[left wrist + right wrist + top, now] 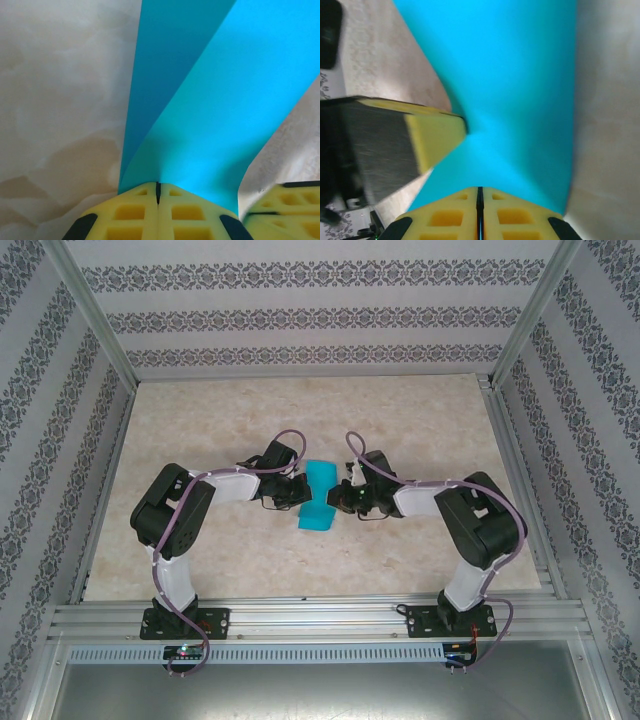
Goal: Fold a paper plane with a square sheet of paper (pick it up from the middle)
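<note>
- In the top view, both arms are seen bent inward over the marbled table. The left gripper and the right gripper meet at its centre, and the jaw state cannot be judged from there.
- The paper is seen there as a teal strip between the two grippers, touching both and bent partway along its length.
- The left wrist view adds the grip. The left gripper's yellow fingers are pressed together and clamped on the near edge of the paper.
- From those tips the paper fans away in two planes that meet at a crease.
- In the same view, the right gripper's fingers are seen at the lower right, just beside the paper's edge.
- In the right wrist view, the right gripper's fingers are shown together and clamped on the paper, which spreads away from the tips, bowed.
- One finger of the left gripper is seen at the left of that view, its tip touching the paper.
</note>
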Motion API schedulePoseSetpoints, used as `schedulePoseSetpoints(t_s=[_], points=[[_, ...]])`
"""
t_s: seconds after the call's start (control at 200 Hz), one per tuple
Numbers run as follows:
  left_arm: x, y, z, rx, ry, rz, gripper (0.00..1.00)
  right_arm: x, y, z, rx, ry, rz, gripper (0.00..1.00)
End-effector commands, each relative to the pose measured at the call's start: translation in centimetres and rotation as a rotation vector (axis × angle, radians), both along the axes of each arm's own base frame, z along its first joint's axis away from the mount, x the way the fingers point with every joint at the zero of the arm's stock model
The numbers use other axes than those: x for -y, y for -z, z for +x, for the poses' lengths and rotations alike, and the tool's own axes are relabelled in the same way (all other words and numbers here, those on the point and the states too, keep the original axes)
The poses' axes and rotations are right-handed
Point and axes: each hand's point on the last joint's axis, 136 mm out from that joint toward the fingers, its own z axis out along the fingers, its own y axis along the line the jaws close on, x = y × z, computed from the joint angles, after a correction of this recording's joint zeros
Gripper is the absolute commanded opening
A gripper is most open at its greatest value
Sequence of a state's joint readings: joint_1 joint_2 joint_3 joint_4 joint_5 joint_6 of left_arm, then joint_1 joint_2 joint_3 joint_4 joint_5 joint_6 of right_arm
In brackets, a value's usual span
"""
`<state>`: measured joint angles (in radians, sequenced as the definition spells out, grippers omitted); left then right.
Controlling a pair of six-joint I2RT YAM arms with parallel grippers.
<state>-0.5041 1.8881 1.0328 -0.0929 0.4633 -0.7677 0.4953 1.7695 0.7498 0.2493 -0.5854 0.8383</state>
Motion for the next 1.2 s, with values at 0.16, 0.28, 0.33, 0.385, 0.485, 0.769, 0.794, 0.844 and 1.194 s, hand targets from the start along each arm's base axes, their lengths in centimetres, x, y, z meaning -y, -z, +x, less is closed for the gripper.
schedulePoseSetpoints(t_s=[0.16,0.28,0.33,0.385,0.485,0.769,0.794,0.844,1.194], points=[[-1.9,4.5,-3.3,-0.137,0.019,0.134,0.00,1.2,3.4,-2.3,-0.062,-0.011,-0.052,0.10],[-1.9,4.5,-3.4,-0.139,0.020,0.134,0.00,0.7,1.0,-1.7,-0.018,-0.018,-0.019,0.11],[-1.9,4.5,-3.3,-0.137,0.020,0.136,0.00,0.3,-0.4,-1.5,0.007,-0.025,-0.002,0.11],[-1.9,4.4,-3.3,-0.137,0.020,0.137,0.00,-0.1,-1.5,-1.4,0.031,-0.033,0.013,0.11],[-1.9,4.4,-3.3,-0.138,0.020,0.136,0.00,-0.7,-2.0,-1.9,0.034,-0.048,0.027,0.11],[-1.9,4.7,-3.5,-0.145,0.019,0.137,0.00,-0.3,1.5,-3.1,-0.010,-0.040,-0.038,0.10],[-1.9,4.7,-3.5,-0.145,0.019,0.137,0.00,-0.2,2.0,-3.3,-0.019,-0.040,-0.045,0.10],[-1.9,4.7,-3.5,-0.146,0.018,0.136,0.00,0.1,2.9,-3.7,-0.037,-0.035,-0.055,0.10],[-2.1,4.7,-3.7,-0.149,0.023,0.148,0.00,0.3,1.0,-3.8,0.002,-0.012,-0.024,0.11]])
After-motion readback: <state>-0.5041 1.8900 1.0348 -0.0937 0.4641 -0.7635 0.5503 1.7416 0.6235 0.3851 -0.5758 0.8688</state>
